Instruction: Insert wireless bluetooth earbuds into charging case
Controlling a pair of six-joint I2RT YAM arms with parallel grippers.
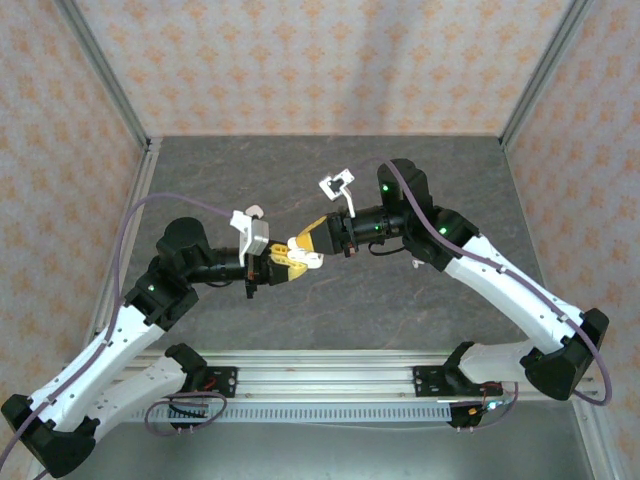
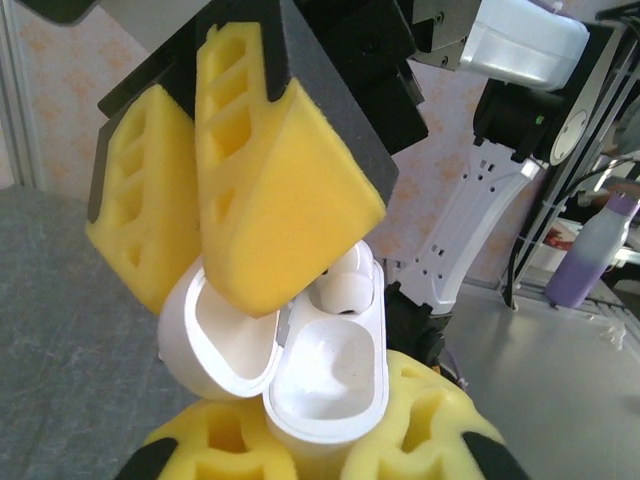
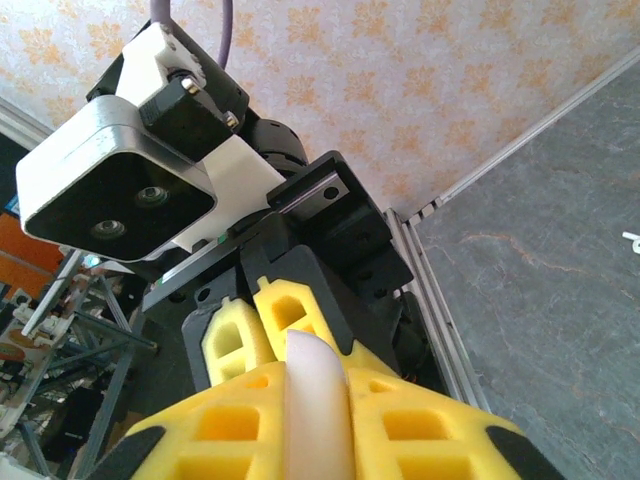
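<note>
**Top external view.** The two arms meet over the middle of the grey, stone-patterned table (image 1: 300,180). The left gripper (image 1: 296,256) reaches in from 9 o'clock and the right gripper (image 1: 305,244) from 2 o'clock. Their yellow foam tips come together around a small white charging case (image 1: 311,260). Pink floral wallpaper (image 1: 320,60) covers the walls.

**Left wrist view.** This view looks into the case. At 6 o'clock the left gripper (image 2: 322,440) has its holed yellow foam fingers closed on the glossy, rounded body of the charging case (image 2: 330,385), which stands open. The lid (image 2: 215,350) swings out toward 9 o'clock. It is pinched between the wedge-shaped foam fingers of the right gripper (image 2: 210,300), which come down from 12 o'clock. One of the wireless bluetooth earbuds (image 2: 343,287) sits in the socket on the far side of the case, rounded head up. The nearer socket is a smooth white hollow. A purple bottle (image 2: 597,250) stands in the background at 3 o'clock.

**Right wrist view.** At 6 o'clock the right gripper (image 3: 318,425) clamps the lid (image 3: 315,385), seen edge-on as a smooth white rounded strip. Just beyond it are the fingertips of the left gripper (image 3: 265,320). The grey and black wrist camera (image 3: 110,190) of the left arm sits at 10 o'clock, and the table lies at 3 o'clock.
</note>
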